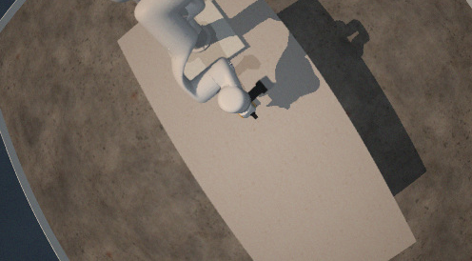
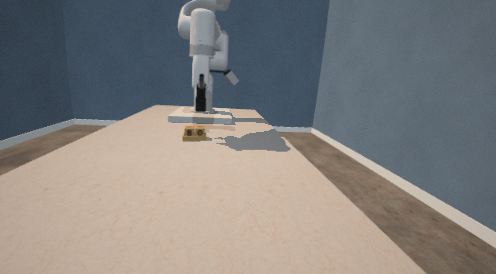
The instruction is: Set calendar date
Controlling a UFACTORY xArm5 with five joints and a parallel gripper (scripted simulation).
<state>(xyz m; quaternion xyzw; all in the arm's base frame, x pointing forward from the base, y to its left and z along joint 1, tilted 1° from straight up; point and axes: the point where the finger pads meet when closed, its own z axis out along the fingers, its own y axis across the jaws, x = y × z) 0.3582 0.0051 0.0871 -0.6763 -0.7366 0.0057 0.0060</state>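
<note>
The small wooden calendar tray point(image 2: 194, 133) sits flat on the table in front of the arm's base. Its two cubes stand side by side, and the face toward the exterior camera reads 8 on the left and 0 on the right. I cannot make out a month's name at this size. In the overhead view the tray point(image 1: 245, 114) is mostly hidden under the wrist. My gripper point(image 2: 201, 98) hangs above the tray, pointing down and seen edge-on. In the overhead view the gripper point(image 1: 256, 102) has its fingers partly apart with nothing between them.
The arm's white base plate point(image 2: 201, 116) lies just behind the tray. The long beige table point(image 2: 200, 204) stretches toward the exterior camera. Its edges drop to the brown floor point(image 2: 400, 204) on both sides.
</note>
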